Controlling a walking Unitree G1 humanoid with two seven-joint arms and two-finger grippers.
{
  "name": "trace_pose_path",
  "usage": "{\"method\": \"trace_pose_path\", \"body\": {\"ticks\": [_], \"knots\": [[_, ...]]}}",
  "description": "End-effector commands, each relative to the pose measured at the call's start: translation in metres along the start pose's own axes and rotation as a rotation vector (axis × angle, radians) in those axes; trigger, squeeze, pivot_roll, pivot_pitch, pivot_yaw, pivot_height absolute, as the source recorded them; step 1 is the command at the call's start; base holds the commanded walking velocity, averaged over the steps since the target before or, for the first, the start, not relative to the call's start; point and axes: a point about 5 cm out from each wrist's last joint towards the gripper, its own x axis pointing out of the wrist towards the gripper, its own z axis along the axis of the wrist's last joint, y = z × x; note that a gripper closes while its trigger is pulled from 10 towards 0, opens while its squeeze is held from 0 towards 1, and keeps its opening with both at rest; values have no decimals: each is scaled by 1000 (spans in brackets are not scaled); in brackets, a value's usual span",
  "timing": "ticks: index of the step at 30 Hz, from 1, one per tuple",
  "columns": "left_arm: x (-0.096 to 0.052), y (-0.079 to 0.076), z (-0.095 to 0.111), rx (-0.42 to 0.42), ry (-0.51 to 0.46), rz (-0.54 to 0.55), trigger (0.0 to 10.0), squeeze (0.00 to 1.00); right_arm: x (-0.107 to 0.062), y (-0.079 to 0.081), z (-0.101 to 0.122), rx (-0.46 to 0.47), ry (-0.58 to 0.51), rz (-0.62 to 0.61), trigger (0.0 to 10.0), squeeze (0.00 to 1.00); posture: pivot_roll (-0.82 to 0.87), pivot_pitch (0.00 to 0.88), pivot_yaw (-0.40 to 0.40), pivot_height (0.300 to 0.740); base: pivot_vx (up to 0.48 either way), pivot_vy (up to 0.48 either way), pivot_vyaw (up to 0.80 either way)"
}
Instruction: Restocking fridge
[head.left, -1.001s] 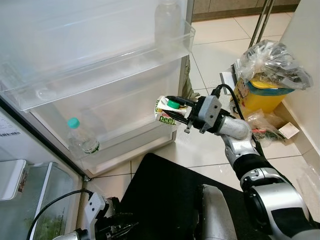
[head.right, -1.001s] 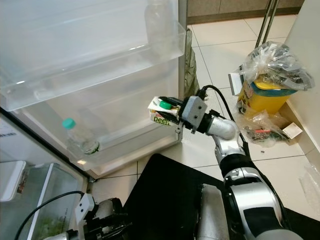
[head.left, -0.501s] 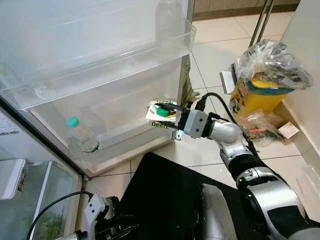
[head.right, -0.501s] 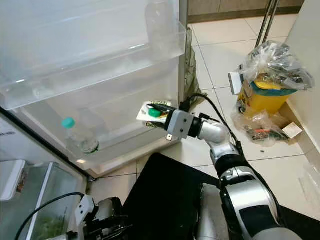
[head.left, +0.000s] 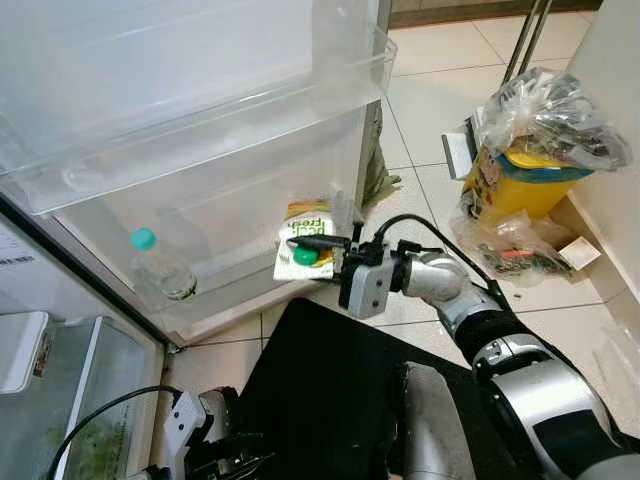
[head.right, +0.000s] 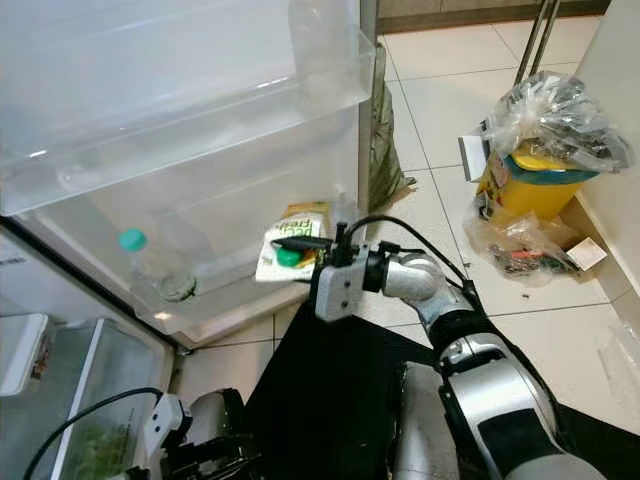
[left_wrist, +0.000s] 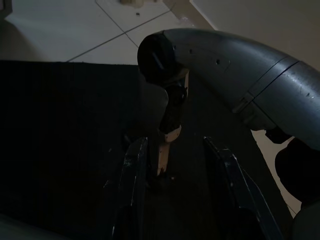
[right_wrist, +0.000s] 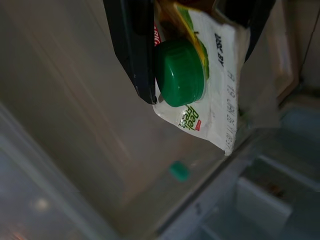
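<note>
Carton (head.left: 303, 240) now deeper (bottle (head.left: 157, 271) nearby).

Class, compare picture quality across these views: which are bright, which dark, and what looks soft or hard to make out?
Eye views: bright and sharp, but the clear door bin blurs what lies behind it. Left wrist view: very dark; the left gripper is barely distinct above a black mat. Right wrist view: dim; the carton in the right gripper is sharp, the background bottle cap soft.

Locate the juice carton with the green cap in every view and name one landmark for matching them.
Left eye view: juice carton at centre, in the right pincer.
Right eye view: left of centre, in the lower door shelf.
Right wrist view: upper middle.
Left wrist view: not in it.
Landmark: teal-capped bottle.
</note>
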Motion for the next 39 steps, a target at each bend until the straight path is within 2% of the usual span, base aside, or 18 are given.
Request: {"method": "trace_pose_path", "body": {"ticks": [1, 11, 16, 22, 28, 37, 39], "knots": [[-8, -2, -6, -21, 35, 8, 10000, 0, 2, 4, 3, -42, -21, 29, 10000, 0, 137, 350, 54, 450, 0, 0, 0], [-6, -4, -7, -25, 36, 5, 10000, 0, -2, 15, 2, -126, -13, 115, 10000, 0, 130, 351, 50, 450, 0, 0, 0], [-5, -4, -7, -26, 37, 2, 10000, 0, -3, 16, 2, -144, -9, 117, 10000, 0, 125, 346, 50, 450, 0, 0, 0], [-3, -3, -6, -23, 37, 2, 10000, 0, -1, 16, -1, -58, -1, 39, 10000, 0, 126, 335, 49, 450, 0, 0, 0], [-3, -2, -5, -21, 38, 5, 10000, 0, 5, 13, 2, 26, -38, -68, 10000, 0, 125, 336, 48, 450, 0, 0, 0], [-2, -1, -5, -21, 33, 7, 10000, 0, 12, 5, 4, 98, -74, -126, 10000, 0, 120, 335, 44, 450, 0, 0, 0], [-1, -1, -5, -20, 30, 9, 10000, 0, 14, 1, 5, 156, -99, -138, 10000, 0, 118, 336, 41, 450, 0, 0, 0]]}}
